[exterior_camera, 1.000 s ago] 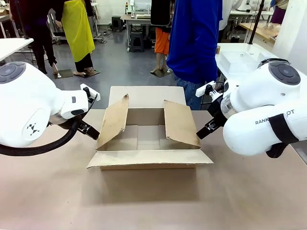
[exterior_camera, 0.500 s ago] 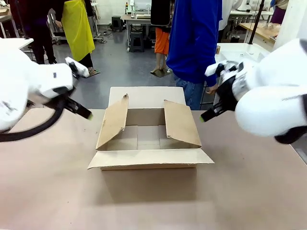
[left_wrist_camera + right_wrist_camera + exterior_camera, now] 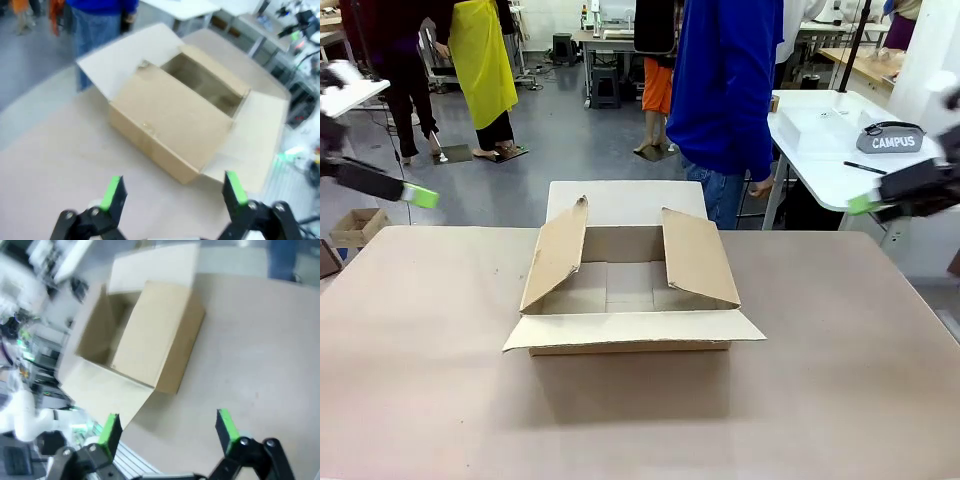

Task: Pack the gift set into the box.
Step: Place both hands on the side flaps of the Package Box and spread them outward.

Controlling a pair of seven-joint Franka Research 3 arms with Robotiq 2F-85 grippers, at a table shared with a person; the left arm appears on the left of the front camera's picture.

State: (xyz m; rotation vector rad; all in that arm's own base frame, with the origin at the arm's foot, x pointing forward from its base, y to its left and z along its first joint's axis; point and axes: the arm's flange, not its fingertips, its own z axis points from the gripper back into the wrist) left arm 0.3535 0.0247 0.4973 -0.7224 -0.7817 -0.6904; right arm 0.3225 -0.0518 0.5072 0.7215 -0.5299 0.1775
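Front camera sits on the robot's side, facing across the table (image 3: pixel 440 400) and tilted slightly down, the box (image 3: pixel 630 285) dead centre and a person (image 3: pixel 725 80) at the far edge. Left wrist camera looks along the left gripper (image 3: pixel 173 186), high and well back, down at the box's side, blurred. Right wrist camera, over the right gripper (image 3: pixel 168 426), looks down from the opposite side, also blurred. All three share box and tabletop.
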